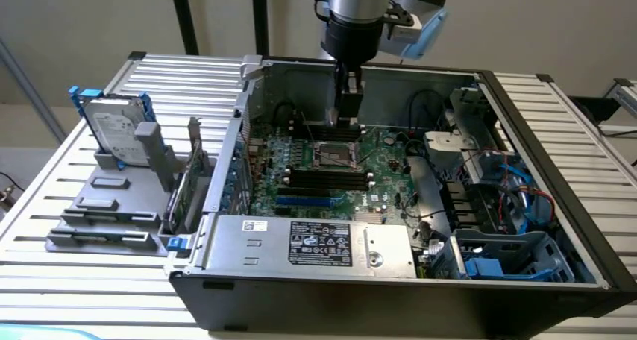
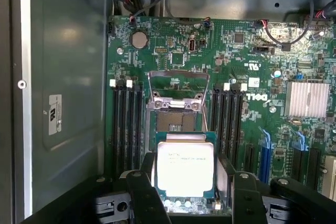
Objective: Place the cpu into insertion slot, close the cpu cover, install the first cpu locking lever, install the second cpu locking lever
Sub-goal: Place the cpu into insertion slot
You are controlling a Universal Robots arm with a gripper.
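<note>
My gripper [image 2: 186, 184] is shut on the cpu [image 2: 185, 167], a flat square chip with a pale metal top, one dark finger [image 2: 144, 184] against each side. The chip hangs level just above the green board, a little to one side of the insertion slot [image 2: 176, 123], a black socket showing its contact field. The cpu cover [image 2: 153, 85], a silvery frame, stands swung open at the socket's far edge. In the exterior view the gripper [image 1: 347, 120] points straight down inside the open computer case, just behind the insertion slot [image 1: 335, 156].
Black memory slots [image 2: 127, 124] flank the socket on both sides. A silver heatsink [image 2: 307, 99] and cables lie nearby. Outside the case, a hard drive [image 1: 112, 127] stands on a grey holder. A power supply [image 1: 309, 239] and a blue drive cage [image 1: 512, 254] sit near the front.
</note>
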